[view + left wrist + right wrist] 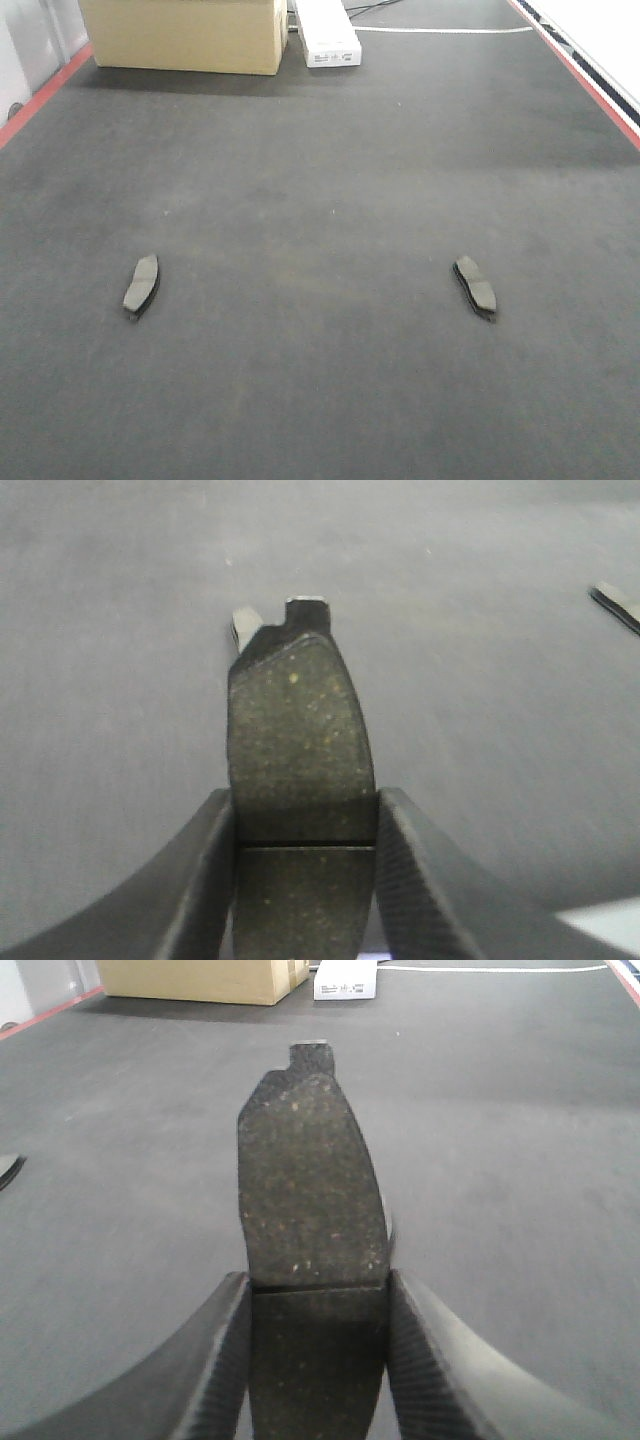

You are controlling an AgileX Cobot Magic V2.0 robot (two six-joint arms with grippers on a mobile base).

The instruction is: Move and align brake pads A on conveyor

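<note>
Two brake pads lie flat on the dark conveyor (320, 180) in the front view, one at the left (141, 285) and one at the right (476, 286); neither gripper shows there. In the left wrist view my left gripper (305, 815) is shut on a third pad (300, 720), gripped at its centre groove and pointing away over the belt. In the right wrist view my right gripper (318, 1295) is shut the same way on a fourth pad (310, 1190). Another pad shows at the right edge of the left wrist view (620, 605) and at the left edge of the right wrist view (8, 1170).
A cardboard box (185, 35) and a white device (328, 35) stand at the far end of the belt. Red stripes run along the left edge (45, 95) and the right edge (590, 85). A bright surface shows at the bottom right of the left wrist view (600, 925).
</note>
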